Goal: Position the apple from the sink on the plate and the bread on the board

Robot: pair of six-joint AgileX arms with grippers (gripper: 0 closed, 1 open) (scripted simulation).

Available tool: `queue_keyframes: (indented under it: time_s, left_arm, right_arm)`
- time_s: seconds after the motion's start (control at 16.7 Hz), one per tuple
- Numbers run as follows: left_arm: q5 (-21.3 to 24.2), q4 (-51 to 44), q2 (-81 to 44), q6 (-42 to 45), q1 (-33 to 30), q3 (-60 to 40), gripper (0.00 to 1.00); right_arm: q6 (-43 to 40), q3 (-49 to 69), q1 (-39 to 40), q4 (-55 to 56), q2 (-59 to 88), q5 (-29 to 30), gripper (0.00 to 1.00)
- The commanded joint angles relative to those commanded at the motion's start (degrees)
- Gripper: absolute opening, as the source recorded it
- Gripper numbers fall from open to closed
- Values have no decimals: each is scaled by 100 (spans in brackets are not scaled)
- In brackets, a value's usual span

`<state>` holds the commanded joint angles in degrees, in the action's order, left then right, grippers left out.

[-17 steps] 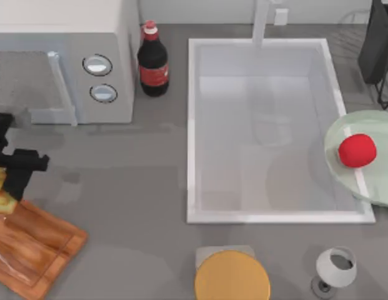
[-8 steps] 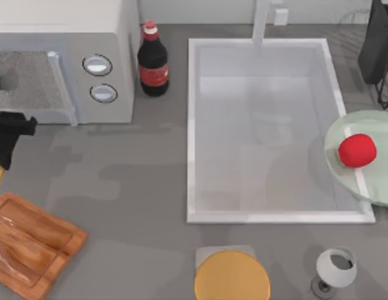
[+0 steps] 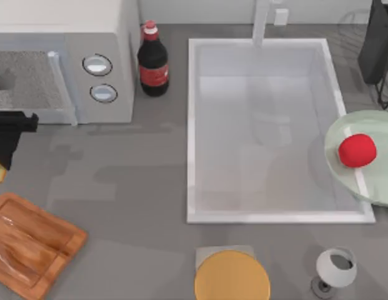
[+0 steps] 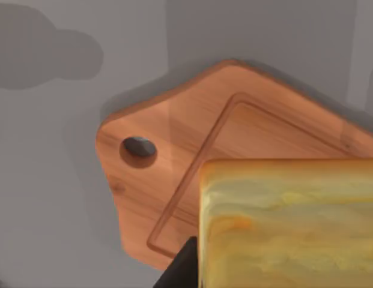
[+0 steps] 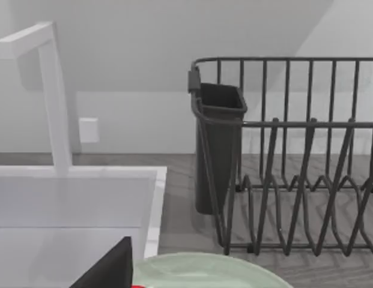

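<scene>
While the apple (image 3: 357,150) already sits on the plate (image 3: 343,181), the left gripper (image 3: 5,140) has lifted away from the board (image 3: 31,247) over the last second, still clenching the bread (image 4: 288,222); the board now lies below and beside it, so that half remains undone.

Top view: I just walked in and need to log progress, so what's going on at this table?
The small red apple already sits on the pale green round plate by the white sink. The left gripper, at the table's left edge, holds the golden-yellow bread slice above the table beside the brown wooden cutting board. The bread isn't on the board yet. The right arm is parked near the dish rack.
</scene>
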<state>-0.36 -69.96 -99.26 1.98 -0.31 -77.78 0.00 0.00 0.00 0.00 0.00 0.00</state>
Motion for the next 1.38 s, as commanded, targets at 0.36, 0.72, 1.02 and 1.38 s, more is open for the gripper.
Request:
queue_keyframes:
  time_s: [0.36, 0.72, 1.02, 1.38]
  left_arm:
    - [4, 151, 127, -2368, -31, 280, 0]
    - [-2, 387, 332, -5998, -49, 706, 0]
    - [-10, 612, 534, -9450, -56, 1111, 0]
    - [-18, 871, 764, -13456, -70, 1575, 0]
  right_arm:
    - [0, 0, 0, 0, 0, 0, 100]
    - [0, 0, 0, 0, 0, 0, 100]
    - [0, 0, 0, 0, 0, 0, 100]
    - [0, 0, 0, 0, 0, 0, 100]
